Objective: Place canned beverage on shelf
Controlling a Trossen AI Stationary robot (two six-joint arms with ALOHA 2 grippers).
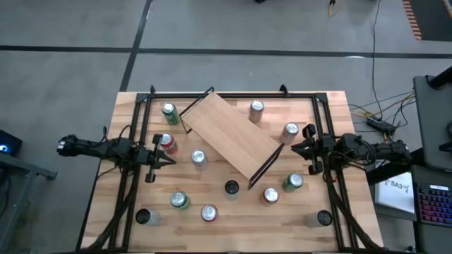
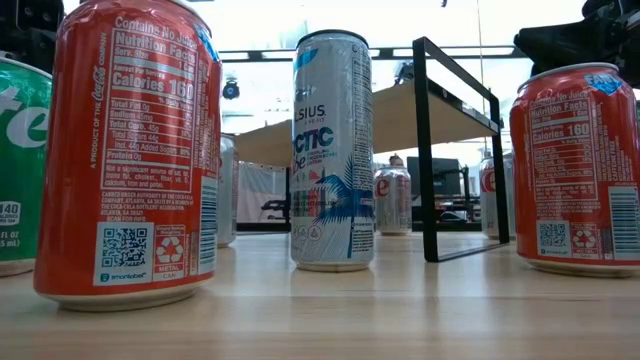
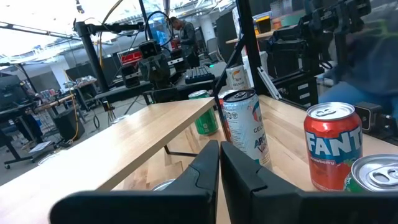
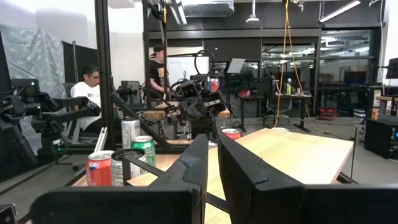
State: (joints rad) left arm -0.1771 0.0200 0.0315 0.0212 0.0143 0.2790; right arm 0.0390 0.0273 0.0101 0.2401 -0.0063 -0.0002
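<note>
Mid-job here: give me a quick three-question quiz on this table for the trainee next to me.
1. True or false: a can already stands on the shelf.
2. The left hand is: A) shut and empty, B) closed on a can, C) wide open.
3. Which can stands nearest the left hand's tips?

Key
1. False: the board is bare, and cans stand around it on the table.
2. A.
3. The red can, just beside the tips. The right hand waits, shut, at the shelf's other end.

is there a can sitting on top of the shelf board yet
No, in the high view the shelf top is bare wood, and the cans, like the silver one beside it, stand on the table around it.
</note>
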